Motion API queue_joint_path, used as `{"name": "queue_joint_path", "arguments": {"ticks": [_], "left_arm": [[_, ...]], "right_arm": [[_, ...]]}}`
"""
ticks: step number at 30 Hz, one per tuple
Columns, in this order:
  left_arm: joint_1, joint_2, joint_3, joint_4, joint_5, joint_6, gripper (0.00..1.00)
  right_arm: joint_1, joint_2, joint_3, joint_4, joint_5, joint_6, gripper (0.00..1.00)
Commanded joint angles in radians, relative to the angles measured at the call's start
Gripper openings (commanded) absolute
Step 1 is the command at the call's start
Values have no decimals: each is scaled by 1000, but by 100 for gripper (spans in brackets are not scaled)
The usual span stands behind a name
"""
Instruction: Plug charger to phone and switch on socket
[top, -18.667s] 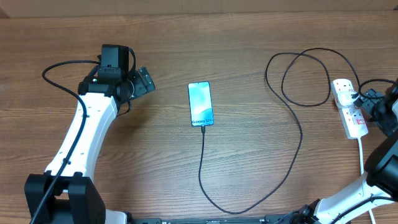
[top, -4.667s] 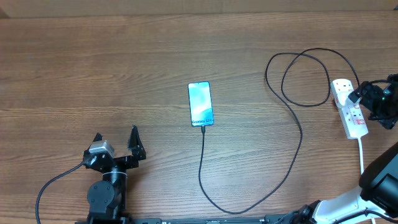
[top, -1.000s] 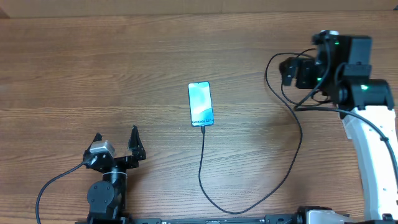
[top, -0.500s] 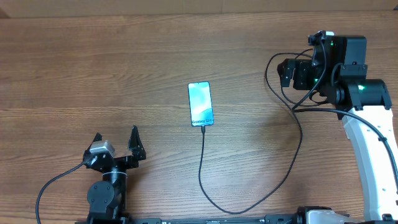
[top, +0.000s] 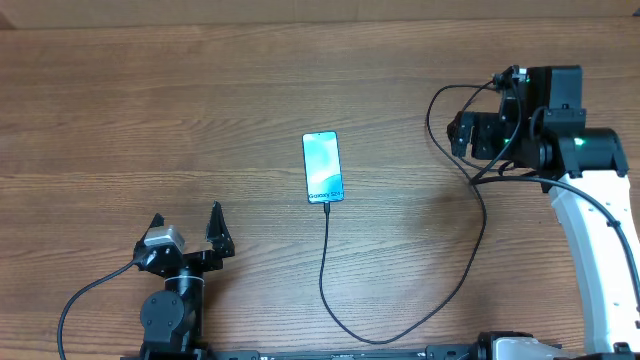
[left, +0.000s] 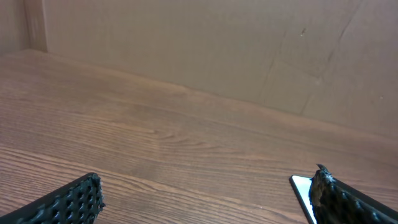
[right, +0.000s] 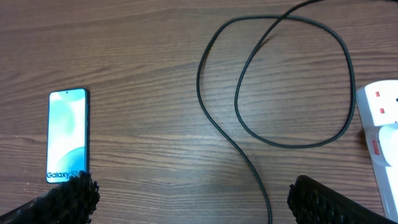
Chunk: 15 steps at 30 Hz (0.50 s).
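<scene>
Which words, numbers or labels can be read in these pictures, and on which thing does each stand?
"Galaxy S2": dark letters at the lower end of the phone screen; the end of the text is hidden.
On the power strip: red marks only, too blurred to read.
No other text is visible.

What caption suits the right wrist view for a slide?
Open right gripper over a wooden table with a phone, a looping black cable and a white power strip.

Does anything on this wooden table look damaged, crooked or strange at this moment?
Nothing stands out. The slim smartphone with the blue screen lies flat and straight. The thin black cable meets its lower edge and crosses itself once in a loose loop beside the white power strip.
</scene>
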Motion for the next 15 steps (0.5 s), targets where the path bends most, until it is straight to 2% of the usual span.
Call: {"name": "queue_joint_path", "arguments": {"ticks": [1, 4, 10, 15], "left_arm": [[0, -11, -3, -2, 4, 18, 100], [0, -11, -3, -2, 3, 18, 100], [0, -11, -3, -2, 4, 18, 100], [0, -11, -3, -2, 4, 18, 99]], "right_arm": [[-1, -10, -87, 33, 6, -26, 100], [-1, -10, -225, 174, -29, -26, 100], [-1, -10, -546, 629, -261, -25, 100], [-1, -13, -769, 923, -336, -25, 100]]}}
